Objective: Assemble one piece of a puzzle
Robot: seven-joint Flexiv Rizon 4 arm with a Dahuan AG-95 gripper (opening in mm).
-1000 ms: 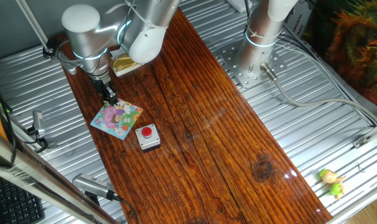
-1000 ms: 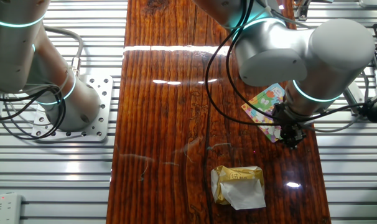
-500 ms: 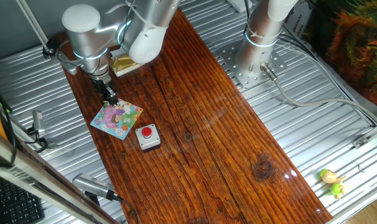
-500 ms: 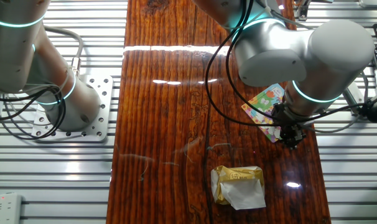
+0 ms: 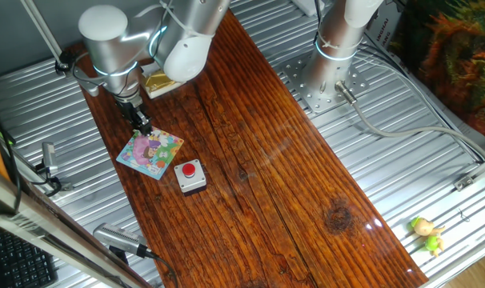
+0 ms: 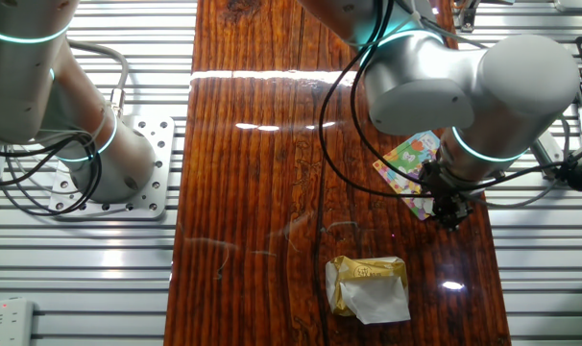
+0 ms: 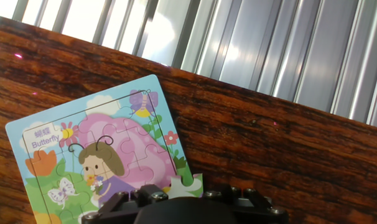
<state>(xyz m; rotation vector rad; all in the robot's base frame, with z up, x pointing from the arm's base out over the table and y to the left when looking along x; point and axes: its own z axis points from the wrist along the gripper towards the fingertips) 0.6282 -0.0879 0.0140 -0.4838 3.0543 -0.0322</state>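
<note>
1. The puzzle lies flat on the dark wooden bench, near the bench's end and close to one long edge, beside the ribbed metal surround.
2. In the hand view the puzzle shows a light blue border, a pink hill, a brown-haired cartoon figure in purple, a white butterfly, flowers and the word "Butterfly" on a small label.
3. The arm reaches down over that end of the bench; its pincer stands upright at the puzzle's corner that faces the yellowish-gold box.
4. In the hand view a loose, light green puzzle piece sits at the board's edge, just above the dark pincer body, against the open notch in the picture. Whether the fingers are clamped on this piece I cannot tell, as the tips are hidden behind the pincer body.
5. From the other fixed view the pincer is at the puzzle's lower corner, and the large arm joint covers part of the board.
6. A grey box with a red button stands just beside the puzzle, on the side away from the pincer.
7. The yellowish-gold box lies on the bench near the pincer, apart from the puzzle.
</note>
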